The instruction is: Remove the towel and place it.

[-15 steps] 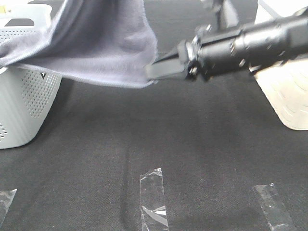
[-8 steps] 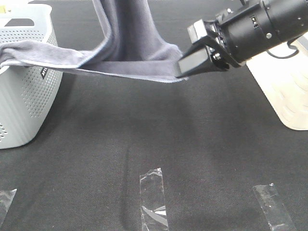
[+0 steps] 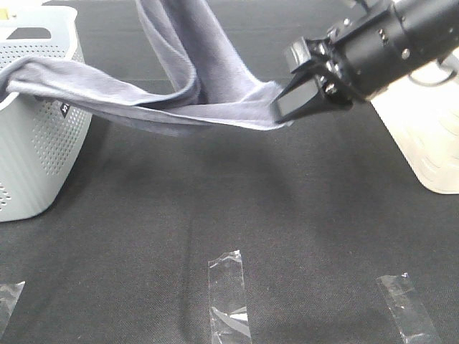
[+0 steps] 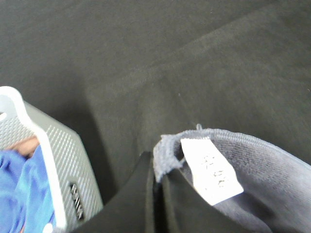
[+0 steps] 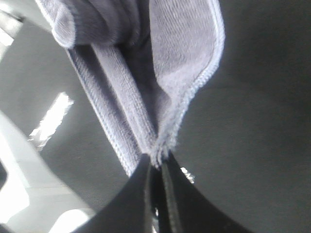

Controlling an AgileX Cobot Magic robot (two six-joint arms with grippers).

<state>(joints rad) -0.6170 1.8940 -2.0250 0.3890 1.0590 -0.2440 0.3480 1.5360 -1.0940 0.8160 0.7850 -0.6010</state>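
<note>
Black cloth-covered table [image 3: 215,215], matte, fills the high view. Three clear tape strips [image 3: 229,294] along the near edge; the outer two are cut off by the frame. Grey perforated basket [image 3: 36,165] at the left edge, part of it out of frame. White container [image 3: 427,136] at the right edge, only partly in frame and overexposed, shape hard to read.

Towel [image 3: 215,86]: greyish-purple, stitched hem, held in the air over the far middle of the table. One end lies across the basket's rim. From there it sags toward the middle and ends at the right gripper [image 3: 287,107]. A second fold climbs from near that low point and leaves the top of the frame (its upper end can't be seen from above). The sag looks clear of the table, with shadow beneath it.

Right gripper: fingers pressed together on a hemmed edge of the towel. Its wrist camera shows several layers bunched right at the tips. The arm comes in from the right edge and covers part of the white container.

Left gripper [image 4: 158,177]: seen only by its own wrist camera. Dark fingers clamped on a towel corner, just beside a white label [image 4: 210,170] (print too blurred to read). Below, one corner of the basket shows, with a bright blue cloth [image 4: 19,194] inside. An orange-tan patch [image 4: 24,144] lies next to the cloth; I can't tell what it is.
</note>
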